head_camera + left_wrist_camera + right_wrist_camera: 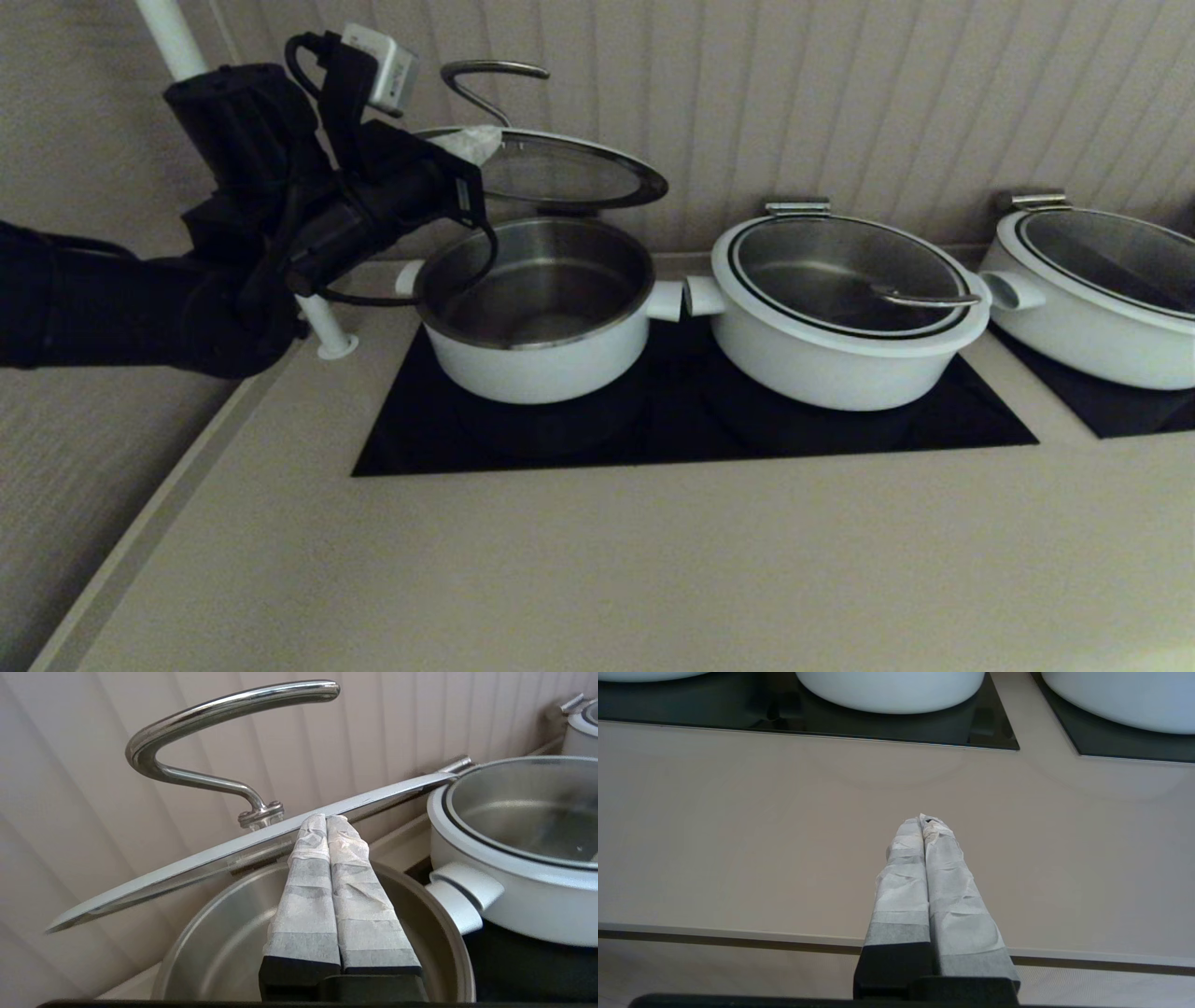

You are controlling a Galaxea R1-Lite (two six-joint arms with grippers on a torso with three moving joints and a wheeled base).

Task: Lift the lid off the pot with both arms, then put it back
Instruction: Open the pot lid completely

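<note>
The small white pot [537,317] stands open on the left of the black hob, its steel inside showing. The glass lid [560,173] with its steel loop handle [490,75] hangs tilted above the pot, front edge raised. My left gripper [471,142] is shut, and its taped fingertips [326,817] press against the underside of the lid's rim [187,868] over the pot [219,952]. They do not clamp the lid. My right gripper [923,820] is shut and empty, low over the bare counter, out of the head view.
A wider white pot [840,317] with its lid on sits right beside the small pot, stub handles almost touching. A third white pot [1092,299] stands at far right. The black hob [691,439] is set into a beige counter. A white pole [327,331] stands at the left.
</note>
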